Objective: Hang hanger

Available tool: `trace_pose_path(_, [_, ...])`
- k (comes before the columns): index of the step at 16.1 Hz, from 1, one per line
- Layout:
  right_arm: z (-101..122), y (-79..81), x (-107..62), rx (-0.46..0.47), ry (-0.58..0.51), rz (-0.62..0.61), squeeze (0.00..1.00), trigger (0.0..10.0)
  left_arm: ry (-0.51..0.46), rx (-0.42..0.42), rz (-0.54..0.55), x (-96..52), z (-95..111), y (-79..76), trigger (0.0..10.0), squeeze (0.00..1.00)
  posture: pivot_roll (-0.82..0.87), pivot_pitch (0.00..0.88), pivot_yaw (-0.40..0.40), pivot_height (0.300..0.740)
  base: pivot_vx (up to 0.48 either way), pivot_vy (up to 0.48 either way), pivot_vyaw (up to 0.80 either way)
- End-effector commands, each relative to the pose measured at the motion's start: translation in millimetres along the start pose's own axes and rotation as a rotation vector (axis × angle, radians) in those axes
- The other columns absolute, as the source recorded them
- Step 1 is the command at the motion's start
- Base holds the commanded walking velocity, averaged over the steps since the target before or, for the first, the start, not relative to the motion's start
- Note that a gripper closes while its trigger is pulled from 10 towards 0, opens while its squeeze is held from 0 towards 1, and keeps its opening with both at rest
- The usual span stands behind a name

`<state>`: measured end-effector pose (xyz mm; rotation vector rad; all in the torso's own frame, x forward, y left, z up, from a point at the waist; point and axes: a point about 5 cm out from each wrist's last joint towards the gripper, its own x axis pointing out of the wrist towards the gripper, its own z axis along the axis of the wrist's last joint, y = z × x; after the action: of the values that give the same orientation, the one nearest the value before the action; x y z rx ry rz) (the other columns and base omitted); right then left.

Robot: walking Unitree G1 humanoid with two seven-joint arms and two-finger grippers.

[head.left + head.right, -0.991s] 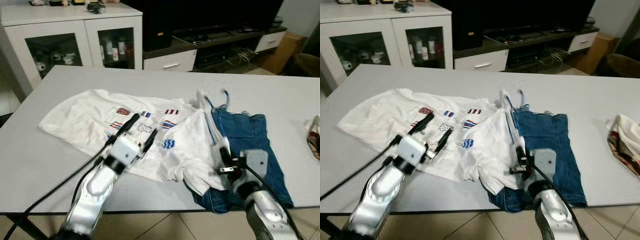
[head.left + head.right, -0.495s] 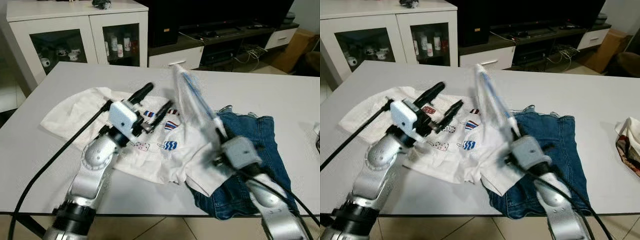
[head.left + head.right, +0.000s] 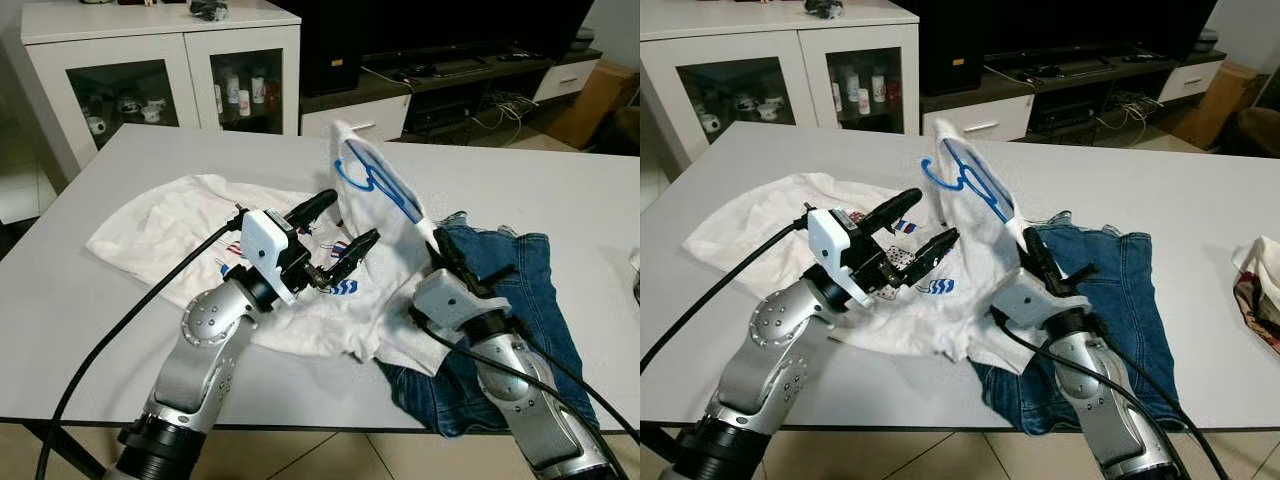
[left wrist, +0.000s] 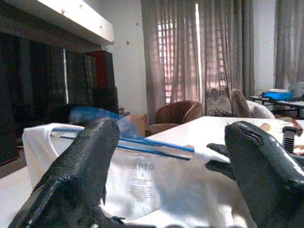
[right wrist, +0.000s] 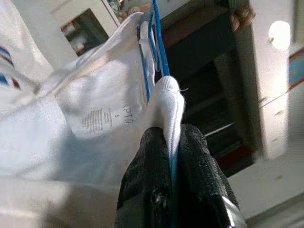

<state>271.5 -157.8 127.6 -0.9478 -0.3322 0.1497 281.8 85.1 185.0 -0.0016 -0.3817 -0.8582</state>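
Observation:
A white printed T-shirt [image 3: 165, 230] lies on the grey table [image 3: 560, 190]. Its collar end is lifted off the table on a blue hanger [image 3: 375, 180], whose hook pokes out of the neck. My right gripper [image 3: 441, 252] is shut on the hanger's lower end and on the shirt fabric over it [image 5: 170, 102], above the blue jeans [image 3: 525, 290]. My left gripper [image 3: 350, 218] is open in the air just left of the raised collar. In the left wrist view the hanger bar [image 4: 142, 145] and the shirt's neck label lie beyond its spread fingers [image 4: 80, 161].
A white cabinet with glass doors [image 3: 160, 70] and a dark TV stand [image 3: 450, 80] stand beyond the table's far edge. A patterned cloth [image 3: 1255, 280] lies at the table's right edge. A black cable [image 3: 120, 350] trails from my left arm.
My right gripper has raised the hanger and the shirt collar off the table and tilted them upright. My left arm has risen and moved right toward the hanger.

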Motion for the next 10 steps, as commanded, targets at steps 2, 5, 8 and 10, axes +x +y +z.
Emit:
trace_pose_path(2, [2.3, -3.4, 1.4, -0.169, -0.047, -0.044, 0.0, 10.0, 0.005, -0.101, -0.001, 1.9, 4.0, 1.6, 10.0, 0.0, 0.03, 0.023, -0.042, 0.74, 0.0, 0.0, 0.0])
trace_pose_path(5, [4.4, 0.9, 0.9, -0.282, -0.068, -0.057, 0.0, 10.0, 0.033, -0.276, -0.101, 3.1, 2.3, -15.3, 10.0, 0.0, 0.03, 0.028, -0.036, 0.74, 0.0, 0.0, 0.0])
trace_pose_path(8, [7.3, 3.4, -2.1, -0.338, -0.098, -0.071, 0.0, 10.0, 0.052, -0.349, -0.172, 3.1, -0.8, -33.5, 10.0, 0.0, 0.03, 0.032, -0.031, 0.74, 0.0, 0.0, 0.0])
trace_pose_path(10, [9.3, 5.1, -3.3, -0.363, -0.113, -0.083, 0.0, 10.0, 0.045, -0.349, -0.165, 5.5, 0.8, -36.1, 10.0, 0.0, 0.03, 0.032, -0.029, 0.74, 0.0, 0.0, 0.0])
